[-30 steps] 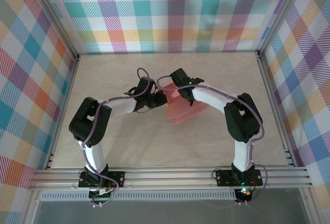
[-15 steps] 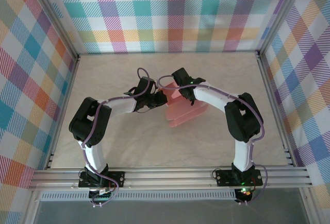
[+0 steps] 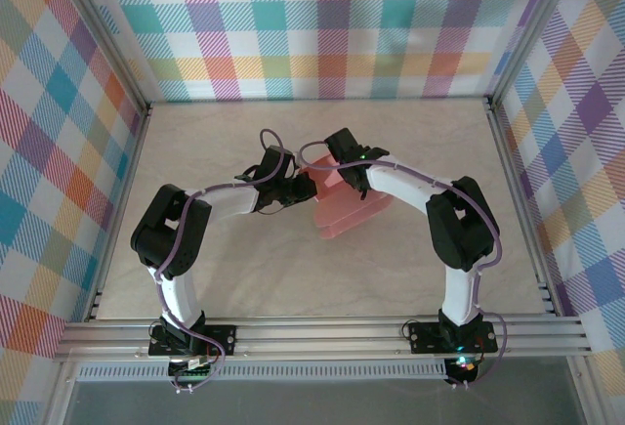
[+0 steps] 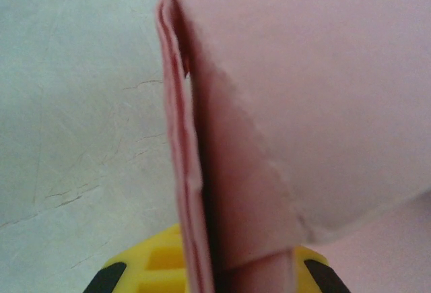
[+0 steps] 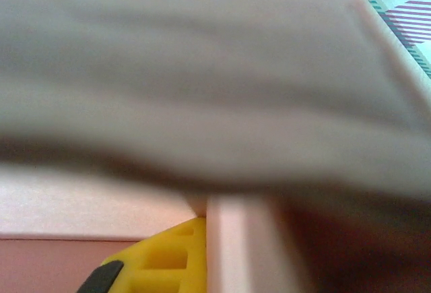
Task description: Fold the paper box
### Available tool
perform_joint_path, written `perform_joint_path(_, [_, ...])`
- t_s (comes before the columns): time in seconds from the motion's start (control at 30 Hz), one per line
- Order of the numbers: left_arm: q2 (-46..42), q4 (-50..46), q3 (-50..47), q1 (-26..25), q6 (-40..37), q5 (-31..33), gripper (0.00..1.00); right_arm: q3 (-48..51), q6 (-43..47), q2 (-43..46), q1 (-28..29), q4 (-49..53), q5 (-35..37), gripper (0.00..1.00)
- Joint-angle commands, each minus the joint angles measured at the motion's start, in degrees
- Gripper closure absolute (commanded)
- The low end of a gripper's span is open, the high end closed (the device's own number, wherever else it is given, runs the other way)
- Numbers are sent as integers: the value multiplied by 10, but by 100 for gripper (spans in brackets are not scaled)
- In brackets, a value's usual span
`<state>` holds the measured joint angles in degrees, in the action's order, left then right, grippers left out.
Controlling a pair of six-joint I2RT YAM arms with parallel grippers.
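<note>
Overhead, the paper box (image 3: 352,212) lies mid-frame on the worktop (image 3: 391,132), its upper edge hidden under both hands. Left hand (image 3: 301,189): clamped tight on the box's folded left edge, card pinched between yellow pads (image 4: 155,266). Right hand (image 3: 344,166) at the box's upper edge; wrist view blurred, card too close, but it grips the card.

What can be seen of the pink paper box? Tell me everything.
The salmon-pink card paper box is thin, matte and half-folded: panels creased, layered edges standing up, one flap slanting over. It is at the middle of the pale marbled tabletop. The left claw is shut on its doubled edge; the right claw grips its far side.
</note>
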<state>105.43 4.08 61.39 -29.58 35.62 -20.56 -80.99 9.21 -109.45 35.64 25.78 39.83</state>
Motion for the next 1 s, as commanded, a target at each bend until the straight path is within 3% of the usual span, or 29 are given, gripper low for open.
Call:
perform_joint_path(0.0, [-3,25,18,-3,-7,-29,100,11,-7,20,-2,24,-9,73])
perform_joint_path(0.2, [-2,20,18,-3,-8,-25,100,8,-31,54,-7,30,-52,49])
perform_joint_path(0.4, [2,17,22,-3,-6,-24,100,20,-65,91,-14,25,-98,31])
perform_joint_path(0.63, [5,13,25,-4,-7,-25,100,9,-88,119,-28,19,-222,26])
perform_joint_path(0.87, [6,5,28,-4,-6,-19,100,-6,-70,124,-27,23,-183,25])
perform_joint_path(0.97, [7,-5,32,-4,-7,-15,100,0,-75,143,-28,14,-201,24])
